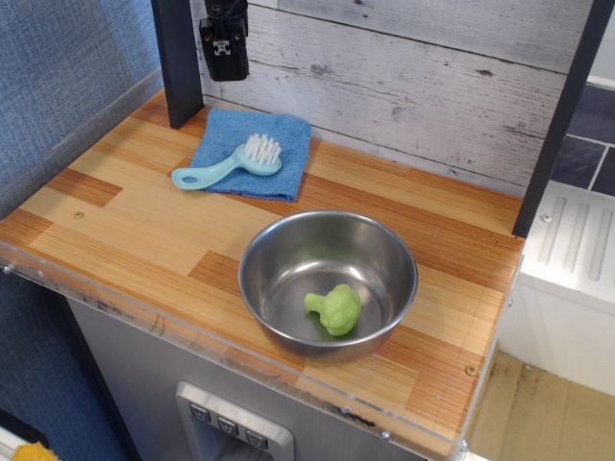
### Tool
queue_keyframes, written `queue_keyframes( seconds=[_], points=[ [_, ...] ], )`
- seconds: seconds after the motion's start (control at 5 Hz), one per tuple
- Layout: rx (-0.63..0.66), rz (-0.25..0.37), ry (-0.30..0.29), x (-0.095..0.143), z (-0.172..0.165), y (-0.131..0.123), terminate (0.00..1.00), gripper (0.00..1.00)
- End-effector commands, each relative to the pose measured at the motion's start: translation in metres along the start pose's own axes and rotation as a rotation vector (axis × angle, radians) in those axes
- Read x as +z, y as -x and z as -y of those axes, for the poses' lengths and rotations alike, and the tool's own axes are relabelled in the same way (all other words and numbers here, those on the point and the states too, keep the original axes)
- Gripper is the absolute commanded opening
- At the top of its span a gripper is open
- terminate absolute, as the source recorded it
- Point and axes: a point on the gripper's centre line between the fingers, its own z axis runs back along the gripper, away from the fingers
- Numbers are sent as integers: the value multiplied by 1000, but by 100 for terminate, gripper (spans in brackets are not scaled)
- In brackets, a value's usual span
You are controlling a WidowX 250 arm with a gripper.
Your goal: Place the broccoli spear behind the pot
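A: Where does the broccoli spear [335, 309] sit?

B: Inside the pot [328, 279], on the bottom, toward the near wall, head to the right and stem pointing left. It lies on its side, not upright. The pot stands on the wooden bench [144, 216], near the front edge.

A: And the gripper [224, 38]?

B: High at the back left, hanging in front of the plank wall [404, 67], well apart from the pot. Only a dark block shows. I cannot tell whether the jaws stand wide or narrow, and nothing is seen in them.

A: So the step in hand?

B: My judgement: reach and pick, nothing done yet. Come down from straight above so the pot's rim is cleared, have the jaws open wide enough for the lumpy head, and close across the stem or the narrow waist. The steel is slick and curved, so a sideways nudge may send the toy sliding up the wall. Lift clear of the rim before travelling back.

A: Room behind the pot?

B: Bare bench between the pot and the wall, to the right of the blue cloth [252, 154]. The brush [231, 164] lies on that cloth; keep off both.

A: Any writing, brands?

B: None readable. The pot is plain, the brush unmarked, and the buttons [228, 424] below the bench front are too small to tell.
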Motion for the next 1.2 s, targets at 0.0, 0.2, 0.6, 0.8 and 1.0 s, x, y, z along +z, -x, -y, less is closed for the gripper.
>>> queue_keyframes(
  seconds=[0.0, 0.2, 0.6, 0.8, 1.0],
  points=[
    [0, 0, 0, 0, 0, 0, 0, 100],
    [9, 30, -37, 13, 13, 0, 0, 100],
    [77, 168, -48, 27, 46, -5, 0, 100],
    [69, 168, -29, 23, 80, -13, 0, 100],
    [34, 168, 7, 14, 108, -27, 0, 100]
  ],
)
